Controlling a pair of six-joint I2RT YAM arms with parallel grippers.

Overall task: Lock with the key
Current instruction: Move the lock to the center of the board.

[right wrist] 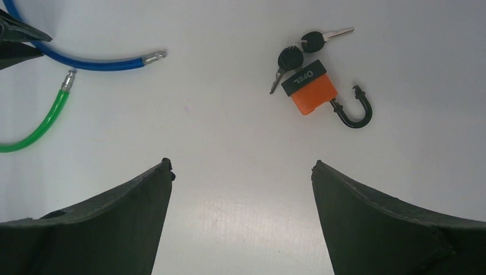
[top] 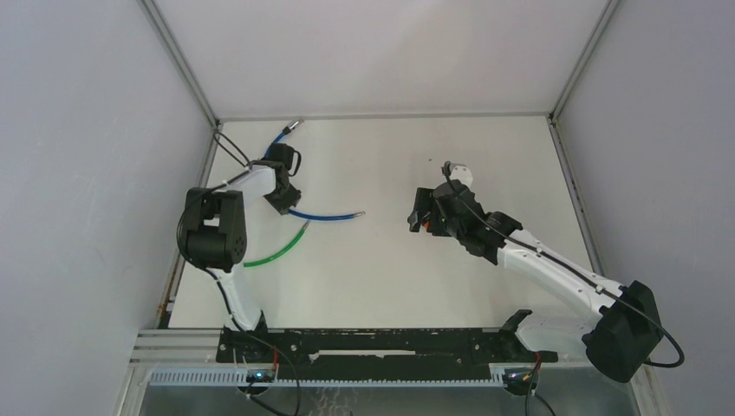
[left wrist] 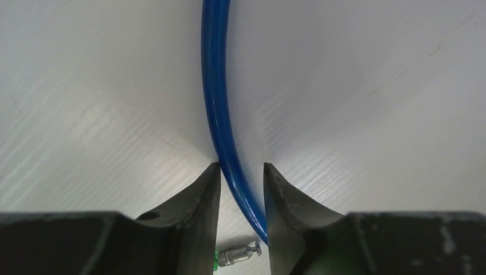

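Observation:
An orange padlock [right wrist: 309, 89] with a black top lies on the white table, its black shackle [right wrist: 354, 112] swung open. A bunch of black-headed keys [right wrist: 304, 46] sits at its keyhole end. My right gripper [right wrist: 240, 164] hovers short of it, jaws wide open and empty. In the top view only a sliver of the orange padlock [top: 426, 227] shows under the right gripper [top: 420, 217]. My left gripper [left wrist: 242, 166] straddles a blue cable [left wrist: 216, 86] with a narrow gap, the jaws wider than the cable.
A green cable [top: 277, 253] curves across the table near the left arm, its metal tip [left wrist: 238, 254] showing between the left fingers. The blue cable [top: 325, 216] ends in a metal tip toward the table's middle. White walls enclose the table on three sides.

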